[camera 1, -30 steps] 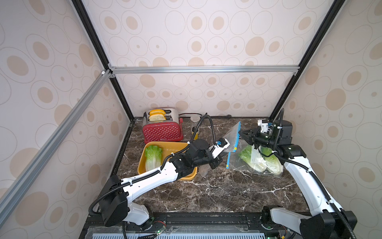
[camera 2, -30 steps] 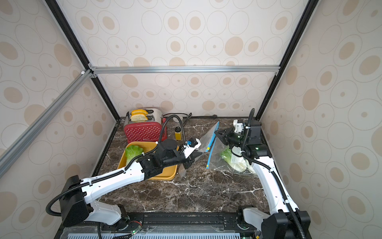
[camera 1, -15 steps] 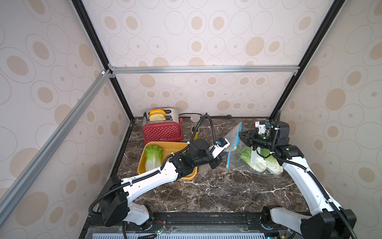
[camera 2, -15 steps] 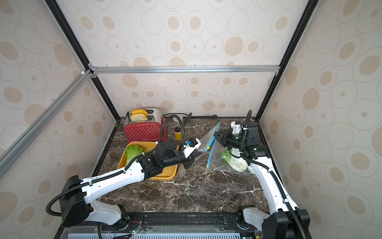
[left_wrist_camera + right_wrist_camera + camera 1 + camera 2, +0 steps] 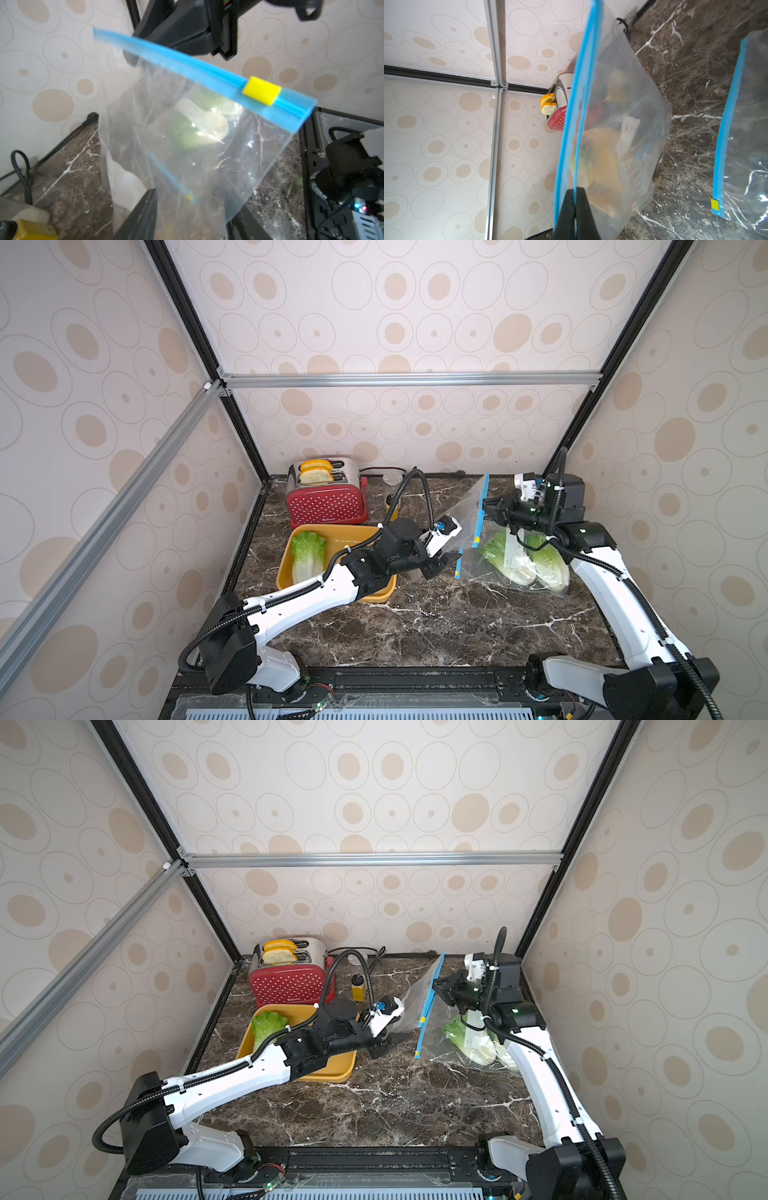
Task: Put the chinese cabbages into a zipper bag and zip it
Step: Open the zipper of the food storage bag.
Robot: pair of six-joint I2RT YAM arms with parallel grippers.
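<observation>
Right wrist view: we see the right gripper clenched on the blue strip of the zipper bag; the strip runs straight away from its fingertips.
Right gripper from above: in both top views it pinches the upper part of the strip, which stands steeply over the table.
Left gripper: released, with its jaws spread. In the left wrist view the bag's clear film hangs between its fingers, and we cannot tell whether it touches them.
Slider: yellow, on the strip below the right gripper's pinch.
Bagged cabbages: two heads lie side by side inside another zipper bag on the table, under the right gripper and just beyond the left gripper's fingertips. Their long axes slant across the table, with leaf tops toward the blue strip and the left gripper, and white bases pointing away from it.
Third cabbage: it lies in the yellow tray, behind the left gripper and beside its forearm. Its long axis runs front to back, leaf top toward the toaster. The arm partly hides its white base.
</observation>
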